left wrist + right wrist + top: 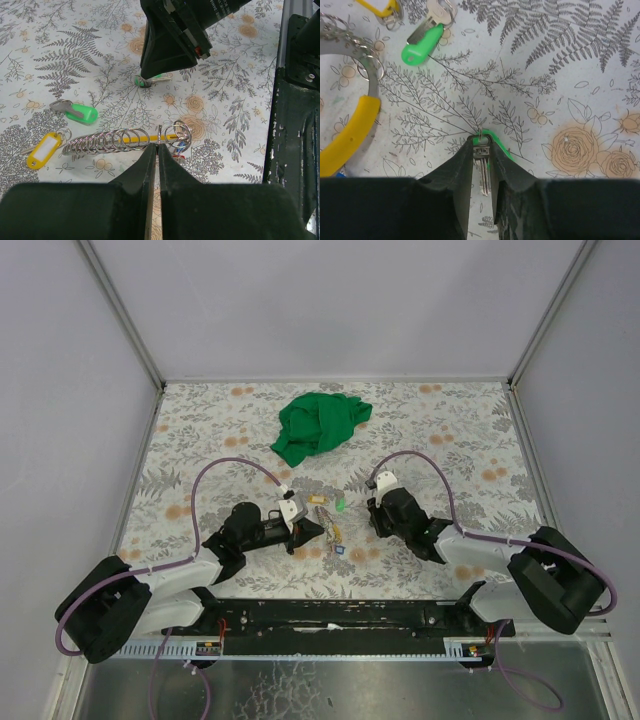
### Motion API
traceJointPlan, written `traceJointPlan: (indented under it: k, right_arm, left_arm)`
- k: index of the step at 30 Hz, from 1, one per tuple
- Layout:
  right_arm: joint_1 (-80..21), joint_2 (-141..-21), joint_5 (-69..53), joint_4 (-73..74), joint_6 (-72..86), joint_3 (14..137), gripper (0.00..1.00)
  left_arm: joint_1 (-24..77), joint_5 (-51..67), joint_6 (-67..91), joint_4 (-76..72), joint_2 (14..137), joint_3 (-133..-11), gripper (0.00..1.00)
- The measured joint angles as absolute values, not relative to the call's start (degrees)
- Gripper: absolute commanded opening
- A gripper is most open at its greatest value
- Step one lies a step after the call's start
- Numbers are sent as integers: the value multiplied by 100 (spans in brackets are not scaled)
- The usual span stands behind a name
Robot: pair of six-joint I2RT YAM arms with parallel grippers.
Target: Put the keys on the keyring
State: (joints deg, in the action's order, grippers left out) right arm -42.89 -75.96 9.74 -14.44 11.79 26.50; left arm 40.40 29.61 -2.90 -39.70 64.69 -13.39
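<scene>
Step in hand: lift one green-tagged key off the worktop point(60, 55) and thread it onto the keyring.

State, my left claw point(152, 149): shut, tips pinched on the keyring point(135, 138). The keyring is a loop with a yellow stretch and carries a row of small split rings point(107, 141). It sits low over the worktop, between my two claws in the top view.

State, my right claw point(481, 144): narrow, jaws astride a green-tagged key point(482, 172). The blade runs back toward 6 o'clock inside the gap, and the tag shows past the tips at 1 o'clock. I cannot tell whether the pads bear on the blade or only flank it.

Loose keys, left wrist view: second green-tagged key point(80, 111) at 10 o'clock from my left tips, yellow-tagged key point(44, 149) at 9 o'clock. Green cloth point(320, 425) lies at 12 o'clock of the cluster, well apart, so I ignore it.

Method notes (judgement):
- The blade is thin and flat on the worktop. Close squarely across its faces, not its edges, or it will likely skid out.
- Grip near the bow, so the hole end stays clear for threading.
- Hold the left claw steady. Any twist swings the loop's open end away.
- Approach the loop end-on and slowly. The split rings crowd the wire and could snag the key.
</scene>
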Motion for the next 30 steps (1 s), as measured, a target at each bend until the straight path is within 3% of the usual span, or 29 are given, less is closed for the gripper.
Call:
traceJointPlan:
  k: [9,30]
  right_arm:
    - [-4351,-7874,1153,-2392,1186,2508,26]
    - [-4425,-8232,1306,-2521,1306,2456,21]
  left_arm:
    - [4040,2961,-257,-3970,6453,-1339,0]
    - [4040,2961,-255,-3972,6420,-1339,0]
